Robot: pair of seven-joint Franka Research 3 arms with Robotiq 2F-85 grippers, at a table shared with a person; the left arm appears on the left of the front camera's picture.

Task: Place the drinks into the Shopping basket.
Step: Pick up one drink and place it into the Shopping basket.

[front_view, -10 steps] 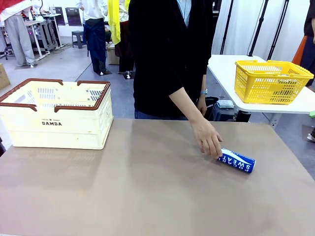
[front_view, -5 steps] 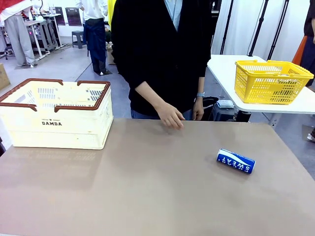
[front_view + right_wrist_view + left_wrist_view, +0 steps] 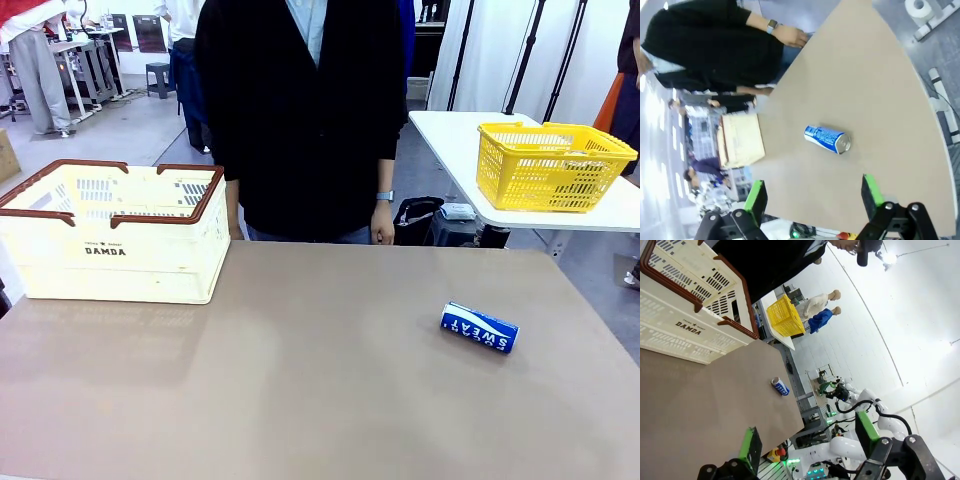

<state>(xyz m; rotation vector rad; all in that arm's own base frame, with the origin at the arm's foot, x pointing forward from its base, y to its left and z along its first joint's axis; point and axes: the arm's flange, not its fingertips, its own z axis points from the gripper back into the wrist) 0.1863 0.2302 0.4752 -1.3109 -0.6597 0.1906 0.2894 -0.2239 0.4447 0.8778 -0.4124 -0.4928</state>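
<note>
One of the drinks, a blue-and-white can marked "SWEAT" point(image 3: 480, 327), lies on its side on the right half of the brown table point(image 3: 300, 380). The cream Shopping basket point(image 3: 112, 232) with brown rim handles and "DAMDA" print stands at the table's far left. In the left wrist view my left gripper point(image 3: 807, 440) is open, high above the table, with the basket point(image 3: 685, 305) and the can point(image 3: 780, 386) far ahead. From the right wrist camera, my right gripper point(image 3: 812, 197) is open with the can point(image 3: 827, 138) lying well beyond its fingertips.
A person in a black top point(image 3: 300, 110) stands at the far table edge, hands hanging at the sides. A yellow mesh basket point(image 3: 550, 165) sits on a separate white table at the right.
The person's hand let go of the can, drew back across the table and now hangs at the side. The can lies still.
</note>
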